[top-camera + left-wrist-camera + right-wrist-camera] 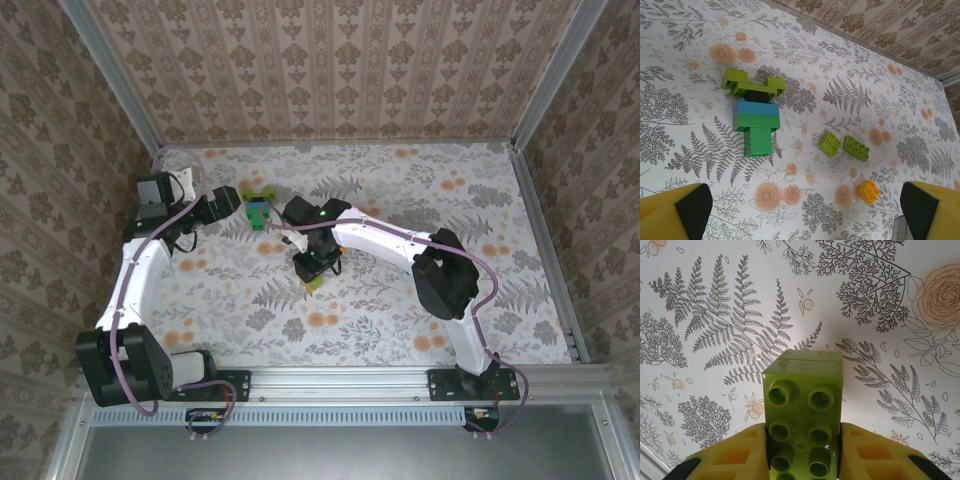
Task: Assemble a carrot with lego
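From above, the part-built carrot of lime, blue and green plastic bricks (258, 213) is seen left of centre; at the left wrist, the left gripper (805, 220) is spread wide near it; at the right wrist, a lime studded brick (802, 410) is clamped in the right gripper (802, 460), so carrying and pressing it onto the carrot is judged next.

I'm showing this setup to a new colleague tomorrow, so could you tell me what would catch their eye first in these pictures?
Probably the lime-green brick clamped in the right gripper, near the middle of the floral table. Next comes the partly built carrot, a cluster of lime, black, blue and green bricks lying left of centre in front of the wide-open left gripper, with loose bricks beside it.
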Motion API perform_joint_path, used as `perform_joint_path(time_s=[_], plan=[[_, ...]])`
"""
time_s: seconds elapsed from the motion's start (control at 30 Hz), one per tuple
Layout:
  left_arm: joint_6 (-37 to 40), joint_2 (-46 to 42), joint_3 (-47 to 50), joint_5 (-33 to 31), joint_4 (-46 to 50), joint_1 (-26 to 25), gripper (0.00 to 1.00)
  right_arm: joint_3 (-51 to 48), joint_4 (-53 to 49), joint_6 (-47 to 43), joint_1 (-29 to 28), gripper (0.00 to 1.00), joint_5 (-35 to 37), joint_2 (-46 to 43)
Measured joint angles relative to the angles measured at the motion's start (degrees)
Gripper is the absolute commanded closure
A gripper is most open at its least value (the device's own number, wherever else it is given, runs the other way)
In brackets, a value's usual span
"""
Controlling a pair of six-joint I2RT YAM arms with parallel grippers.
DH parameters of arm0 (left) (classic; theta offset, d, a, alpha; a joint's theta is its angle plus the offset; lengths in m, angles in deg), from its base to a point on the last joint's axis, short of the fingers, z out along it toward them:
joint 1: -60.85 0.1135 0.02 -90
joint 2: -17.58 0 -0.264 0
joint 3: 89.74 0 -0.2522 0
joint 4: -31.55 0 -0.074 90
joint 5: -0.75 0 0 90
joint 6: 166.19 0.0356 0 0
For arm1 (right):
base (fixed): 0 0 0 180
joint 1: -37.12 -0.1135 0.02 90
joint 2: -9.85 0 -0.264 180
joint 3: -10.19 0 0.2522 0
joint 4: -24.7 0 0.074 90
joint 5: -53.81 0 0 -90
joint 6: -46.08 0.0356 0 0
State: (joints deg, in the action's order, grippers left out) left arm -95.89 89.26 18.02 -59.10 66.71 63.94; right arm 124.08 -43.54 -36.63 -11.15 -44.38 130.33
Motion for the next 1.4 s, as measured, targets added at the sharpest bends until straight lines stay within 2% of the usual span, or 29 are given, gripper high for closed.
perform_joint_path(time_s=[0.27,0.6,1.2,1.4], plan=[[0.0,0.0,0.0,0.0,0.0,0.0,0.00,-1.6,1.8,-3.3,-0.9,0.69,1.3,-2.2],[0.0,0.0,0.0,0.0,0.0,0.0,0.00,1.0,-2.1,-8.5,-3.0,0.69,3.7,-1.2],[0.0,0.0,0.0,0.0,0.0,0.0,0.00,0.9,-5.8,-8.2,-3.0,0.68,0.2,-2.5],[0.0,0.0,0.0,0.0,0.0,0.0,0.00,-1.2,-4.7,-7.1,-3.0,0.63,-0.7,-2.8]])
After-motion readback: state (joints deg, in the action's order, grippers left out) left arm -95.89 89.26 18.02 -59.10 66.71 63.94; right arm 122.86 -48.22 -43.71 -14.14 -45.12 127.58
